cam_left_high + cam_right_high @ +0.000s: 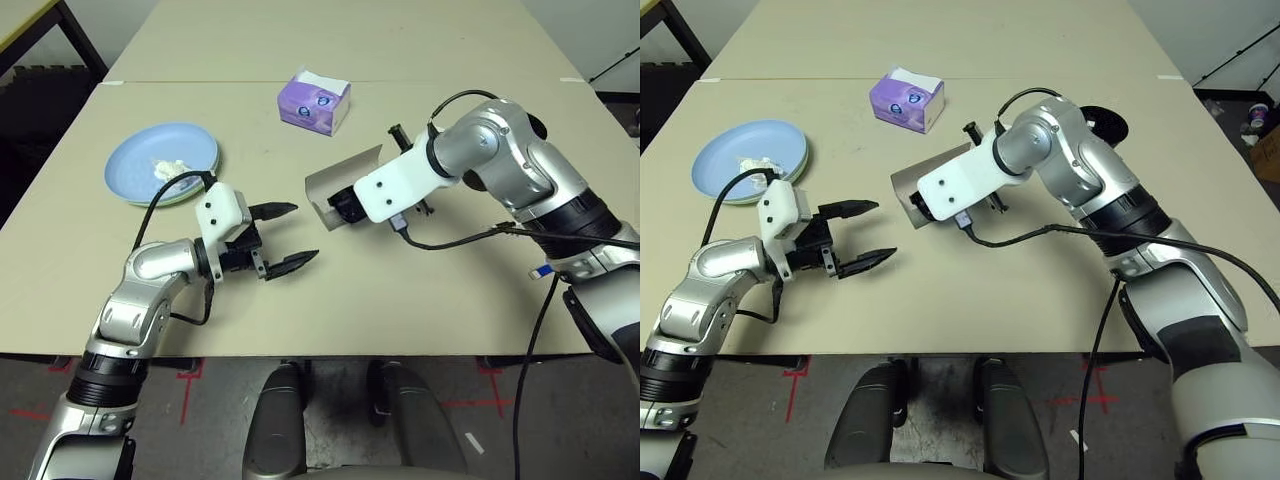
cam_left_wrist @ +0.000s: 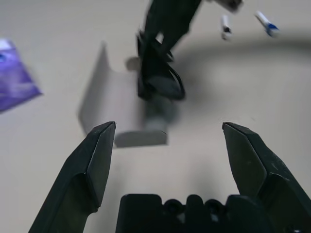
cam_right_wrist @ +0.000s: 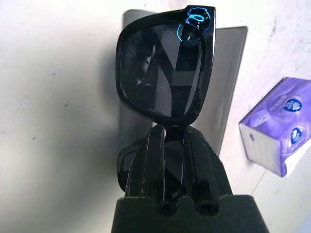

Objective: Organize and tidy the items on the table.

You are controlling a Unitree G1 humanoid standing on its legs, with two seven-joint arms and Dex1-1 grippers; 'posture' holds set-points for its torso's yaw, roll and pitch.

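I've got the sunglasses (image 3: 163,73) pinched in the right gripper (image 3: 167,133).
They hang over the open case (image 1: 345,180); left gripper (image 1: 285,238) spread wide, empty, nearer left; tissue box (image 1: 314,101) far.

Looks like robot test lab: plain beige table (image 1: 330,30) with seam, red tape marks (image 1: 185,378) on dark floor, black stand legs (image 1: 612,62).

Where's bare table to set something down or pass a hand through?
Free: the far table beyond the seam and purple tissue box; the near strip in front of the open left gripper. Crowded: the middle, where the right gripper, shut on the sunglasses, hangs over the open grey case. Stacked plates take the left.
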